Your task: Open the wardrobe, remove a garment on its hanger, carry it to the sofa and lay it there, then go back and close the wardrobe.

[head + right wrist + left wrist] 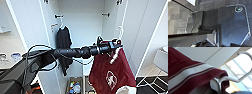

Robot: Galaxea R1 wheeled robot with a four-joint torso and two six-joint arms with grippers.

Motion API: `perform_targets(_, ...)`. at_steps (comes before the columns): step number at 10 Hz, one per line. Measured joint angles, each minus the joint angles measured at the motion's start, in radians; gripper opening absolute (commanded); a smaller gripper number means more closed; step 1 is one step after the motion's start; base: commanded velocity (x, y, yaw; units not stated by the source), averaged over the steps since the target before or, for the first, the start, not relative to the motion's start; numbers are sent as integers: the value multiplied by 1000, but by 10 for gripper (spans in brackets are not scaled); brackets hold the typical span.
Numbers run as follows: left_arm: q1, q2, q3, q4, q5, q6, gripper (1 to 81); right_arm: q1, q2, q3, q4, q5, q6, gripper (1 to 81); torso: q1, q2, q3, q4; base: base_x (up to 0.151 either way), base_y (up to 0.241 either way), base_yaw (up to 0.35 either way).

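The wardrobe (83,25) stands in front of me with both white doors swung wide. My left arm reaches across its opening, and my left gripper (117,46) is shut on the thin white hanger (120,31). The hanger's hook is off the rail, in front of the right door. The garment (110,72), a dark red jacket with a white emblem, hangs from it below the gripper. The left wrist view has the jacket's striped red and white band (193,72) close up, with the hanger (230,79) curving free beside it. The sofa is out of view.
A black T-shirt (63,45) hangs on the rail at the wardrobe's left side. Small items (75,87) lie on the wardrobe floor. A white chair frame (150,80) stands at the right. Dark carpet (179,18) lies under my right arm.
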Motion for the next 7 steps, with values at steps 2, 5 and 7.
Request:
perform_targets(2, 5, -26, 30, 14, 0, -3, 10, 0, 0, 0, 0, -1, 0, 811, 0, 0, 0, 0, 0, 0, 0)
perform_targets(5, 14, -46, 79, 57, 48, 0, 10, 0, -3, 0, 0, -1, 0, 811, 0, 0, 0, 0, 0, 0, 0)
perform_targets(7, 24, -61, 102, 67, 70, 2, 10, 0, -6, 0, 1, -1, 0, 811, 0, 0, 0, 0, 0, 0, 0)
